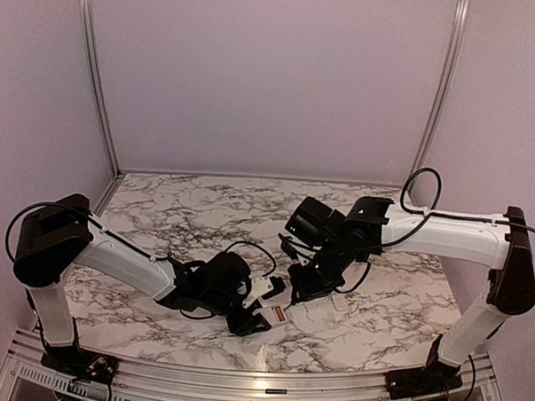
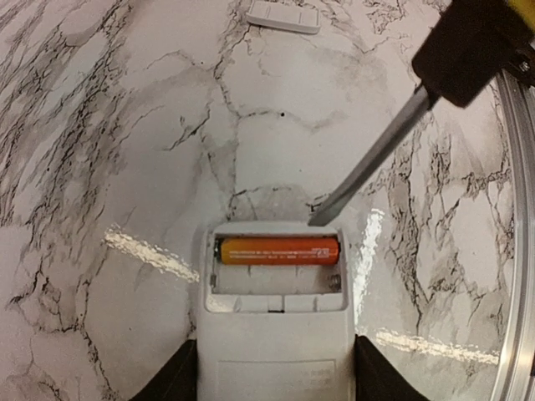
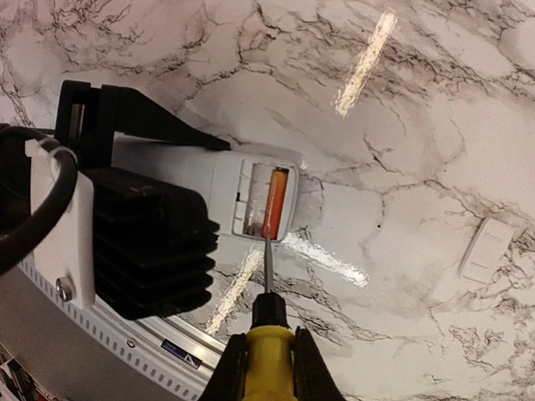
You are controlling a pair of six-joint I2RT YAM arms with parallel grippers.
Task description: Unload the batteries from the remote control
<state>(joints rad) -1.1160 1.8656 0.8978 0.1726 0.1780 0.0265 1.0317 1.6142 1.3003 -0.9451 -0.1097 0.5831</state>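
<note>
One batt (image 2: 278, 250) in remote (image 2: 276, 347), screwdriver (image 2: 370, 160) tip at bay edge.

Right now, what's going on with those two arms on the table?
The left hand holds the white remote control flat on the marble table, with its battery compartment open. The right hand grips a yellow-handled screwdriver, whose tip is at the compartment's edge by one end of the orange battery inside. The slot beside that battery is empty. The small white cover plate lies on the table, apart from the remote control.
</note>
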